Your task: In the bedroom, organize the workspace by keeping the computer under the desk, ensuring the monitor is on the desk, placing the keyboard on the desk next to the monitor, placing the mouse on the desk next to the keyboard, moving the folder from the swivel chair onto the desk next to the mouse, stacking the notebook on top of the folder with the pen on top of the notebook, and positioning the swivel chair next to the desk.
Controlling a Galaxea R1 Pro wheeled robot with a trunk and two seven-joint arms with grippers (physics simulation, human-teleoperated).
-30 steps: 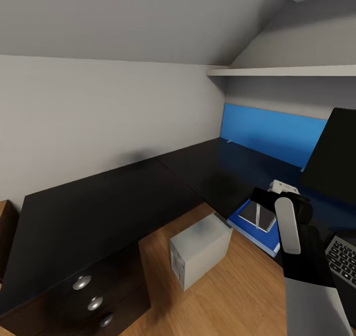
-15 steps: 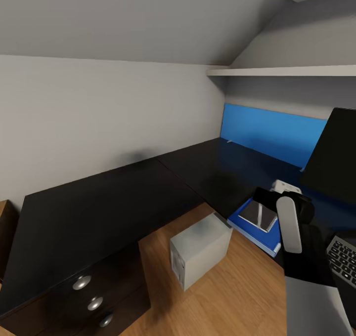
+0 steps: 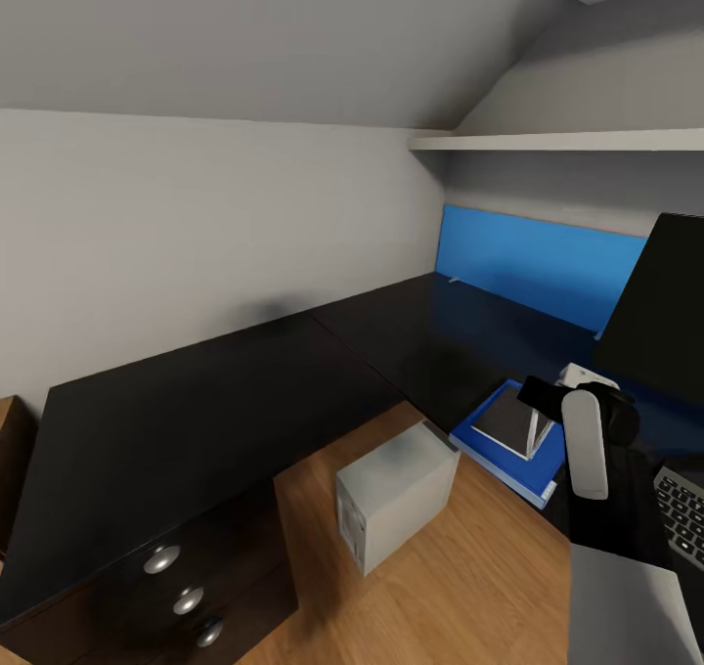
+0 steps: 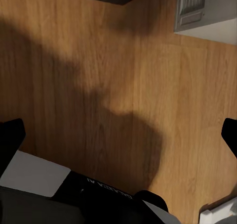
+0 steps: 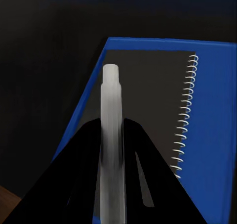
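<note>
Head view: the right claw [image 3: 544,421], clamped on the pen [image 3: 537,432], is edging rightward over the notebook [image 3: 508,421] atop the folder [image 3: 533,462] at the surface [image 3: 293,372] edge, nearing release.

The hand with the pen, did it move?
Yes. The right gripper holding the pen slid rightward toward the keyboard, uncovering more of the notebook.

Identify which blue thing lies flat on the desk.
The folder, lying flat at the desk edge under the notebook; the blue panel stands upright against the wall.
</note>
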